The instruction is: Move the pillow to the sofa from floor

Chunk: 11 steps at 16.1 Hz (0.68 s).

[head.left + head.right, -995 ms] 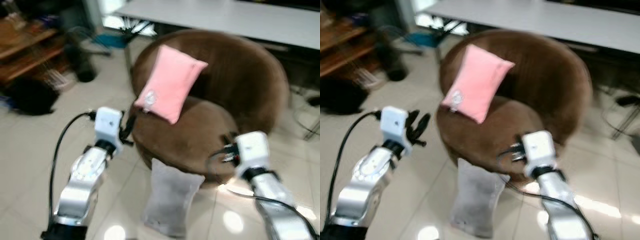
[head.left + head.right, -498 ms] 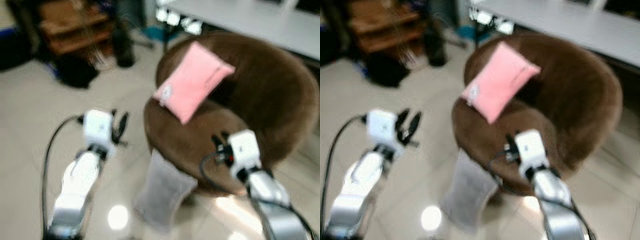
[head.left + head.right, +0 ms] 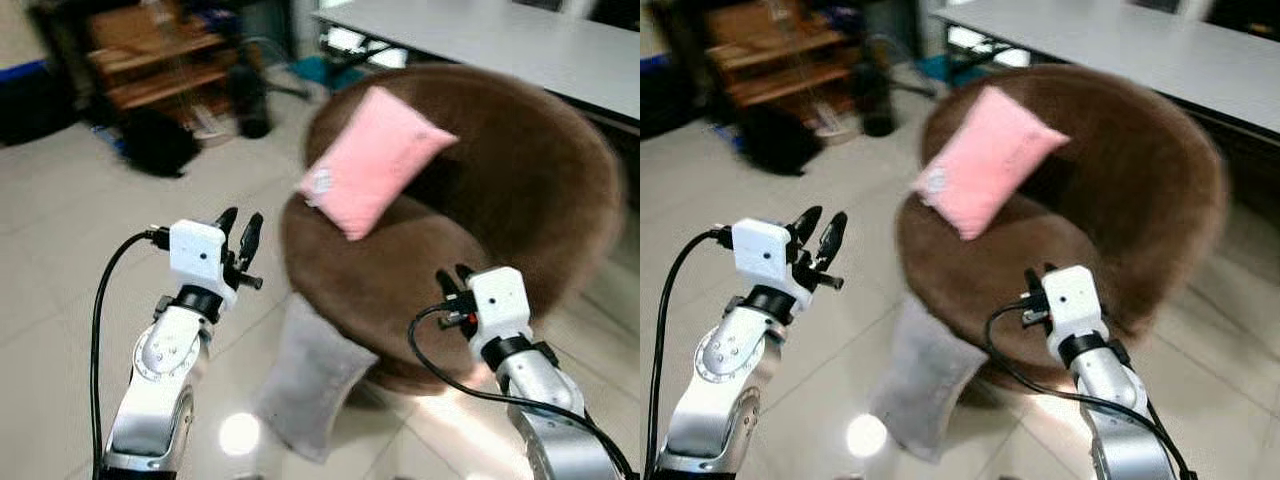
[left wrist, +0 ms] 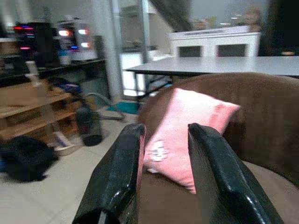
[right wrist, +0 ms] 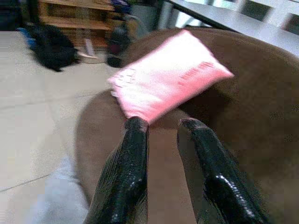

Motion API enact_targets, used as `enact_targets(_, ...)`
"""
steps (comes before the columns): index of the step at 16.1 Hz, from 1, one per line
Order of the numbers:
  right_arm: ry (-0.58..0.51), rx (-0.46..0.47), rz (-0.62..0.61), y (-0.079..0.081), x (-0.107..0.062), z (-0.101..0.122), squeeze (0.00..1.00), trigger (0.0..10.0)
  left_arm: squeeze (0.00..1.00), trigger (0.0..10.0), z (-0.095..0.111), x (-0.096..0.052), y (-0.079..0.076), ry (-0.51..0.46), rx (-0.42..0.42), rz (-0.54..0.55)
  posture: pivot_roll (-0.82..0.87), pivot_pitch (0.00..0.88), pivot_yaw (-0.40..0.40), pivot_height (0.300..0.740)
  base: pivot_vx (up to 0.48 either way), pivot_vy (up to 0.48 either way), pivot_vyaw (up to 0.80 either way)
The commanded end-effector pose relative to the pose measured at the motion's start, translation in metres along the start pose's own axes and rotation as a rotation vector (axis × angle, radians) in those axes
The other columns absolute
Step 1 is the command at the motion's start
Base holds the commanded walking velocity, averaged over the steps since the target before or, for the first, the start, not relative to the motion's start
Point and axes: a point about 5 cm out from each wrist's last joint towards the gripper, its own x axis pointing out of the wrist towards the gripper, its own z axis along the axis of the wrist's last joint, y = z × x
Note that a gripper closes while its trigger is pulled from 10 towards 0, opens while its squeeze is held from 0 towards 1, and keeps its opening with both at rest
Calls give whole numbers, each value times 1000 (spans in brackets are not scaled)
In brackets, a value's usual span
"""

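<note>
A grey pillow [image 3: 308, 385] stands on the tiled floor, leaning against the front of a round brown sofa chair [image 3: 520, 190]. A pink pillow [image 3: 375, 160] rests tilted against the chair's back. My left gripper [image 3: 240, 233] is raised to the left of the chair, above and left of the grey pillow, open and empty. My right gripper [image 3: 452, 280] hovers over the front of the seat, right of the grey pillow, open with nothing between its fingers [image 5: 128, 177]. The left wrist view looks past its fingers [image 4: 212, 186] at the pink pillow [image 4: 187, 128].
A wooden shelf unit [image 3: 150, 65], a black bag [image 3: 155, 140] and a dark bottle-like object [image 3: 248, 100] stand at the back left. A white table [image 3: 500, 40] runs behind the chair. Open tiled floor [image 3: 70, 260] lies to the left.
The camera has swung and the picture has sharpened. Both arms stay raised either side of the grey pillow, which has not moved from the floor.
</note>
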Motion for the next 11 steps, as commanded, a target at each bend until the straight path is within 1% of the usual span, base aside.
enact_targets(1, -32, 2, 5, 2, 4, 6, 0, 10000, 0, 10000, 1, 0, 4, -5, 20, 8, -41, 37, 25, 740, 364, 0, 800)
enact_targets(3, -34, 32, -22, 0, 5, 7, 0, 10000, 0, 10000, 1, 1, 4, -8, 15, 5, -41, 39, 25, 740, 371, 0, 0)
enact_targets(11, -29, 32, -25, -2, 3, 6, 0, 10000, 0, 10000, 0, 0, 4, -3, 15, -13, -41, 45, 34, 740, 383, 0, 0)
